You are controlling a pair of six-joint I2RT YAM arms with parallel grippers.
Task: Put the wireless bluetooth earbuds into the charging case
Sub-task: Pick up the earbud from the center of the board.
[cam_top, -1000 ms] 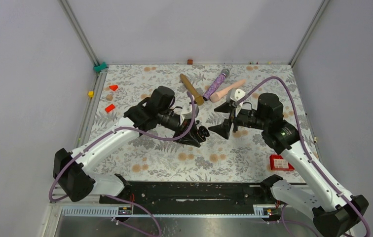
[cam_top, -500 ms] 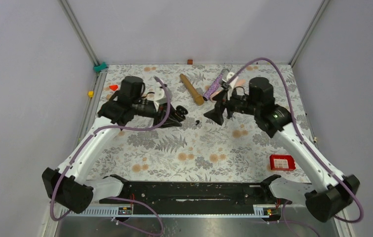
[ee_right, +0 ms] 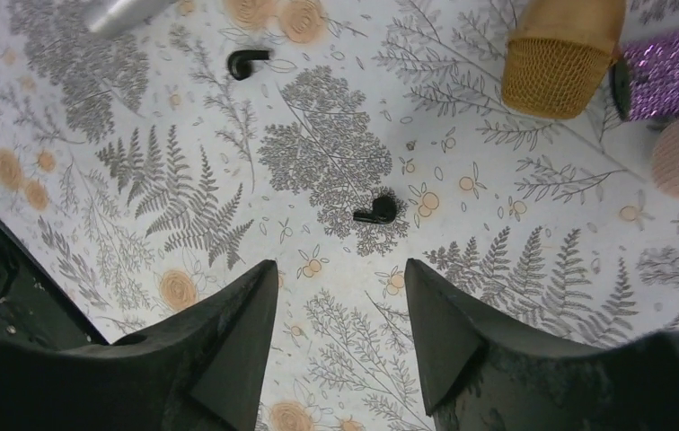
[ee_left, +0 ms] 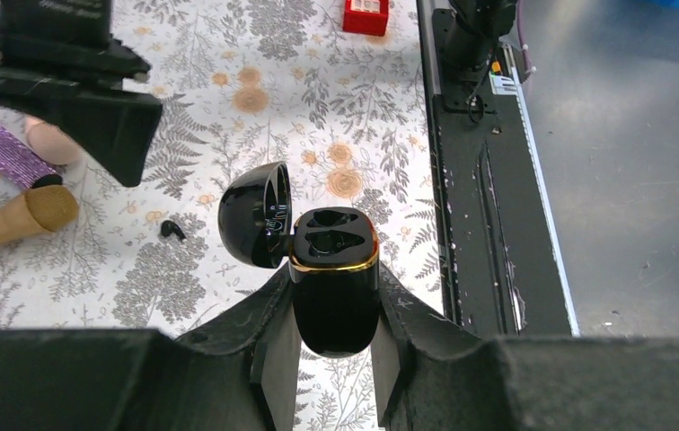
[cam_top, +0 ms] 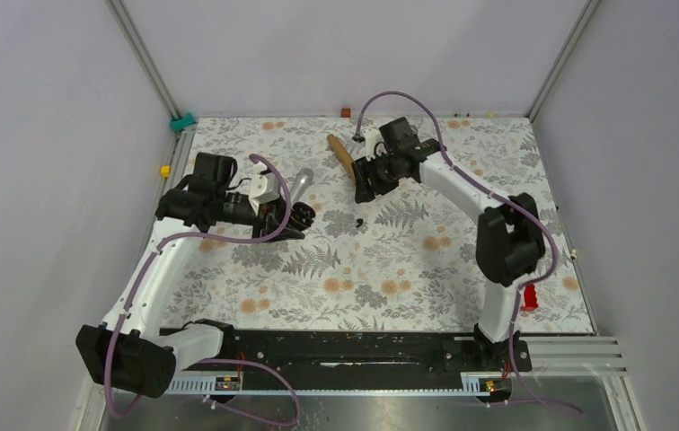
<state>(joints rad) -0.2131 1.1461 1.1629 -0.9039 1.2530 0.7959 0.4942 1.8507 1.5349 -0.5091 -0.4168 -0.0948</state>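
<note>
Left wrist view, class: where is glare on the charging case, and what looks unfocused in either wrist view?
Left wrist view: the charging case carries pale reflections on its glossy open lid; the housing along the bottom is soft. Right wrist view: the near pincer fingers blur slightly; the central earbud on the cloth is sharp.

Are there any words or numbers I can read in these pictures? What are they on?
None can be read.
Charging case: pale marks inside its open lid, too blurred to read, perhaps only glare.
Red box: white patches on top, too small to read.
Label on the black rail by the table edge: too small to read.
</note>
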